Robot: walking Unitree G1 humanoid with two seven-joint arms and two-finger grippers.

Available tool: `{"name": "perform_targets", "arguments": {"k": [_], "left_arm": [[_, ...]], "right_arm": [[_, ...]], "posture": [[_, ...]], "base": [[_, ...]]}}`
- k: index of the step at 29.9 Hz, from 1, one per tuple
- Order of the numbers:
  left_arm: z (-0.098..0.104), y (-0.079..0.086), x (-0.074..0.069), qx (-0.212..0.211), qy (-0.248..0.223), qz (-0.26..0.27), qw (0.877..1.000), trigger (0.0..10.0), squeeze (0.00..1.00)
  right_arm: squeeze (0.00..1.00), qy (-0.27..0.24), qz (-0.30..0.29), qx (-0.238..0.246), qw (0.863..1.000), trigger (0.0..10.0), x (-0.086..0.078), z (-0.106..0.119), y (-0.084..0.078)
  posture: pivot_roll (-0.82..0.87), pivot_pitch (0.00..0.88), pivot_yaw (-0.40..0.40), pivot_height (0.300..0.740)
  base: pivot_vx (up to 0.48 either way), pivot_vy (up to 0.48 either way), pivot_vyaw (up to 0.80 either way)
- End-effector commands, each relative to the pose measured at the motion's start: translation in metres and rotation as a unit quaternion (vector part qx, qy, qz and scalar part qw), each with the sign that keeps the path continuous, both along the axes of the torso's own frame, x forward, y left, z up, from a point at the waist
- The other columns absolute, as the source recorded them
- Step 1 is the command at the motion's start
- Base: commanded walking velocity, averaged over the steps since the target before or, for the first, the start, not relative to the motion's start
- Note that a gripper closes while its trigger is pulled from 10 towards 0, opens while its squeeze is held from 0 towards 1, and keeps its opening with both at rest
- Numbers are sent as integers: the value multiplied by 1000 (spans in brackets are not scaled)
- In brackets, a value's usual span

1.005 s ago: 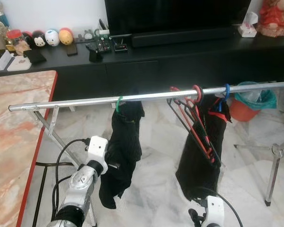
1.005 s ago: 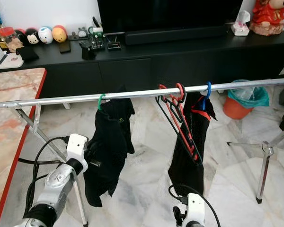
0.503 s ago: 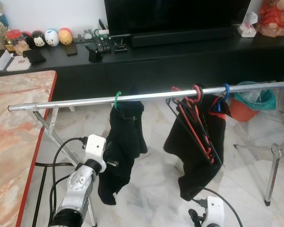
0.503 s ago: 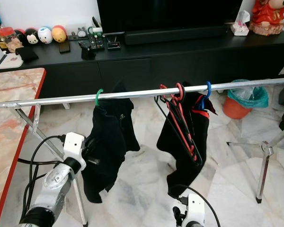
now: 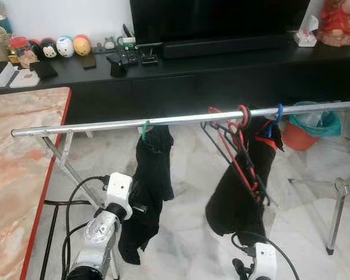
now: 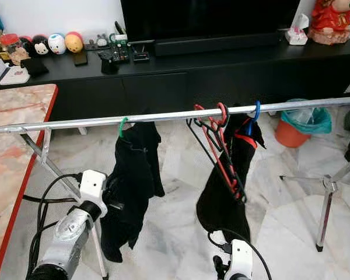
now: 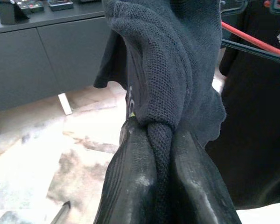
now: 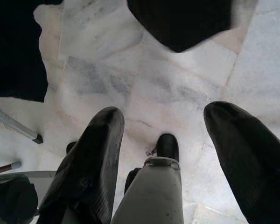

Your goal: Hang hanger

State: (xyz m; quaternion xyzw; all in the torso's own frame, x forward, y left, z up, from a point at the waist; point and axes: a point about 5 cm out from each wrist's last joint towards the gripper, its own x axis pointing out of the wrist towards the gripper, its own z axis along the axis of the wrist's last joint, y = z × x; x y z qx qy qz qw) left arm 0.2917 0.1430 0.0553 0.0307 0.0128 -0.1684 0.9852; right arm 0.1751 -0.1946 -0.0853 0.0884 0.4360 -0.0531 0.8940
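Green hook: the hanger (image 5: 145,129) is not yet on the rail (image 5: 105,123), with a black garment (image 5: 151,186) draped below it.
Left gripper (image 7: 161,186): its fingers are pressed together, pinching a fold of that garment low down.
Right gripper (image 8: 177,154): fingers spread wide, holding nothing, pointed at the marble floor (image 8: 168,93) with the arm hanging low.
Risk: if the left arm pulls away while pinching, I judge the cloth could drag the hook away from the rail, or slide off the hanger.
Also near: a bunch of red hangers (image 5: 239,146) and a second black garment (image 5: 239,198) further right.
View difference: the left wrist view shows the pinch itself; in the eye views the garment hides the fingertips.
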Motion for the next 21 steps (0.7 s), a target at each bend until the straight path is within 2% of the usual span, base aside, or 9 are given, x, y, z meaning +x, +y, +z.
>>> {"name": "perform_targets", "arguments": {"k": [1,13,21], "left_arm": [[9,1,3,5,-19,2,1000,10000,0],[12,0,4,0,-20,5,1000,10000,0],[14,-1,4,-2,-20,3,1000,10000,0]], "right_arm": [[0,7,3,-1,1000,10000,-4,-2,0],[0,4,2,0,1000,10000,-3,-1,1],[0,2,0,1,1000,10000,-2,-1,1]], "posture": [[10,31,37,740],[15,50,39,740],[20,56,41,740]], "base": [[-255,0,0],[-250,0,0],[0,0,0]]}}
